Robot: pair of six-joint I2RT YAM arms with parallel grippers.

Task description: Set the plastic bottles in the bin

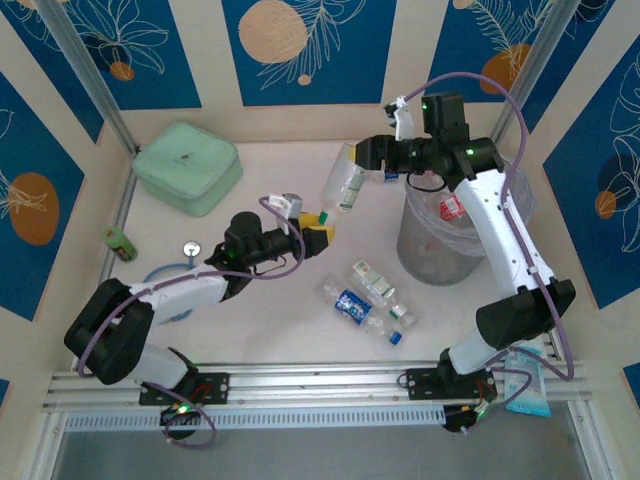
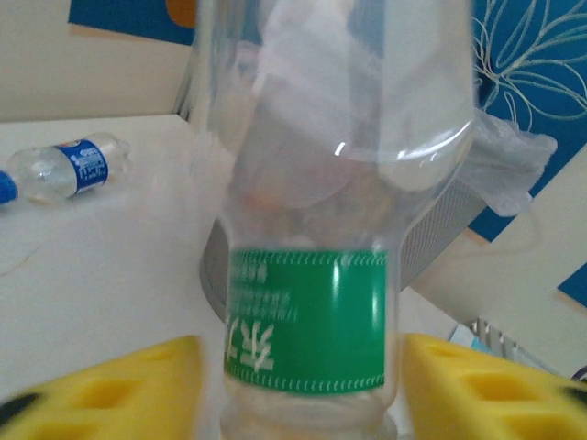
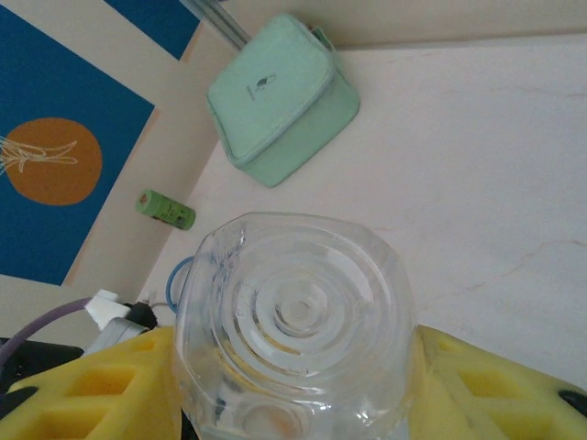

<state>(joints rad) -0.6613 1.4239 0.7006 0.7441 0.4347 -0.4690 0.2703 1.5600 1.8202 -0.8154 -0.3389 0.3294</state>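
Note:
A clear plastic bottle (image 1: 342,185) with a green label (image 2: 307,316) hangs tilted in the air between both grippers. My right gripper (image 1: 372,158) is shut on its base end, and in the right wrist view the yellow pads (image 3: 477,385) press both sides of the ribbed bottom (image 3: 293,321). My left gripper (image 1: 318,228) is open around the cap end, with its pads (image 2: 138,390) standing a little clear of the label on each side. The grey bin (image 1: 445,235) with its clear bag stands to the right under the right arm. Two more bottles (image 1: 350,303) (image 1: 378,282) lie on the table in front of the bin.
A mint-green case (image 1: 187,167) sits at the back left, and a small green can (image 1: 120,243) lies by the left wall. A blue ring (image 1: 165,275) lies under the left arm. A blue-labelled bottle (image 2: 69,170) appears in the left wrist view.

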